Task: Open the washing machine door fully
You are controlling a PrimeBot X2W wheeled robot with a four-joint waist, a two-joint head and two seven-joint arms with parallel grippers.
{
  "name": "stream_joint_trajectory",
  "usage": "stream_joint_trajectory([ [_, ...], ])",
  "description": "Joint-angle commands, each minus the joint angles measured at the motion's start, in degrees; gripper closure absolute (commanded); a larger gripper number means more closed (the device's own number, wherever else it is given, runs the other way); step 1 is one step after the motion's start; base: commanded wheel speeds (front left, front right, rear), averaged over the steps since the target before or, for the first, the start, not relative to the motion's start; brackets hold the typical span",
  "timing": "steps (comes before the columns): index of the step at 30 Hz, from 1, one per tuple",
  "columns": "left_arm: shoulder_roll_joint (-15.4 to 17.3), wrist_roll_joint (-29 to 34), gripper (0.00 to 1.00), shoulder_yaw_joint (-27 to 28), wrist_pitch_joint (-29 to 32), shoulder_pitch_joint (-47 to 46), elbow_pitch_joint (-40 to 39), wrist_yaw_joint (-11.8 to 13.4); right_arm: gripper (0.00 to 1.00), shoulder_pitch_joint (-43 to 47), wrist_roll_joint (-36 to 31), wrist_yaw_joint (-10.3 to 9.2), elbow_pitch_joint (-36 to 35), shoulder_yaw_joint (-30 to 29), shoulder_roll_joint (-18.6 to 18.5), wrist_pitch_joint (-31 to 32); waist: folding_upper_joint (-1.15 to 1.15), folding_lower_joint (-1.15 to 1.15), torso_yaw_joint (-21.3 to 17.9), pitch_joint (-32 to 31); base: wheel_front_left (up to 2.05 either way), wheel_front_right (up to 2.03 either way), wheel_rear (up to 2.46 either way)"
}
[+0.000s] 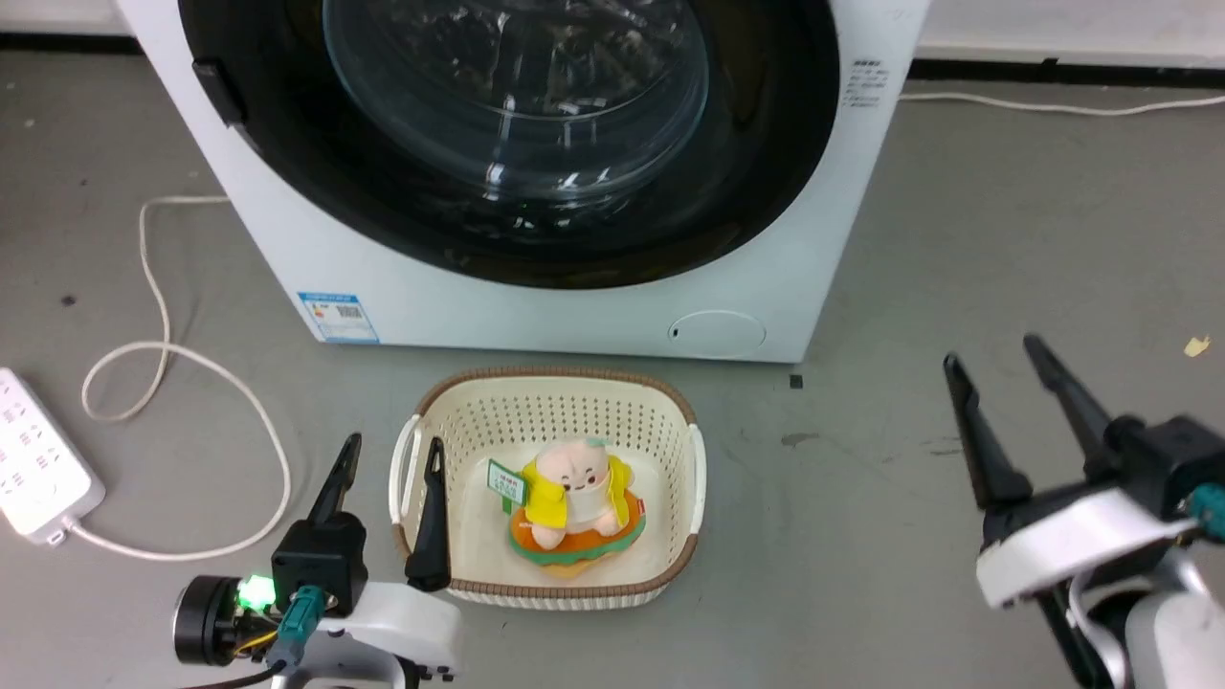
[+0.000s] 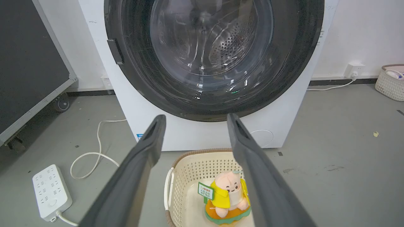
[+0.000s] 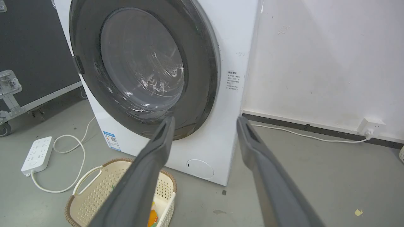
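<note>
The white washing machine [image 1: 536,306] stands ahead on the floor. Its door [image 1: 517,144], round with a glossy black rim and a clear glass bowl centre, lies flat against the front, with a small dark latch tab [image 1: 215,91] on its left rim. The door also shows in the left wrist view [image 2: 208,60] and in the right wrist view [image 3: 142,66]. My left gripper [image 1: 392,455] is open low at the left, well short of the machine. My right gripper [image 1: 995,359] is open at the lower right, off the machine's right corner. Both hold nothing.
A cream basket [image 1: 545,402] with a plush toy [image 1: 574,502] sits on the floor right in front of the machine. A white power strip [image 1: 38,459] and looped cable [image 1: 163,373] lie at the left. A dark wheeled case [image 2: 28,72] stands left of the machine.
</note>
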Motion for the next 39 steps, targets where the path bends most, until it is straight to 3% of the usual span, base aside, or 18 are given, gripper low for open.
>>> stream_joint_trajectory([
  [1,0.12,0.53,0.00,-0.43,-0.80,-1.17,-0.34,0.44,0.00,-2.14,1.05,-0.02,-0.29,-0.03,-0.72,0.14,0.00,-0.01,0.38,0.74,0.00,0.00,0.00],
  [2,0.14,0.53,0.00,-0.59,-0.92,-1.33,-0.39,0.52,0.00,-2.92,1.56,-0.02,-0.22,-0.07,-0.87,0.25,0.00,-0.01,0.53,1.06,0.00,0.00,0.00],
  [3,0.15,0.54,0.00,-0.74,-1.04,-1.50,-0.45,0.61,0.12,-3.69,2.08,-0.02,-0.12,-0.08,-1.02,0.38,0.00,-0.01,0.67,1.39,0.00,0.00,0.00],
  [4,0.17,0.56,0.00,-0.90,-1.16,-1.68,-0.51,0.71,0.69,-4.47,2.62,-0.02,-0.01,-0.09,-1.16,0.50,0.00,-0.01,0.82,1.72,0.00,0.00,0.00],
  [5,0.20,0.57,0.00,-1.05,-1.28,-1.86,-0.57,0.80,1.00,-5.26,3.13,-0.02,0.12,-0.14,-1.31,0.60,0.00,-0.01,0.97,2.05,0.00,0.00,0.00],
  [22,0.44,0.62,0.00,-3.95,-3.19,-4.22,-1.52,2.51,1.00,-21.18,15.11,-0.04,6.67,-5.91,-0.37,4.97,0.00,-0.01,3.52,7.24,0.00,0.00,0.00],
  [39,0.56,0.32,0.00,-7.25,-5.23,-7.04,-2.19,4.60,1.00,-41.54,24.66,-0.05,22.78,-14.34,-0.07,14.45,0.00,-0.01,6.75,12.73,0.00,0.00,0.00],
])
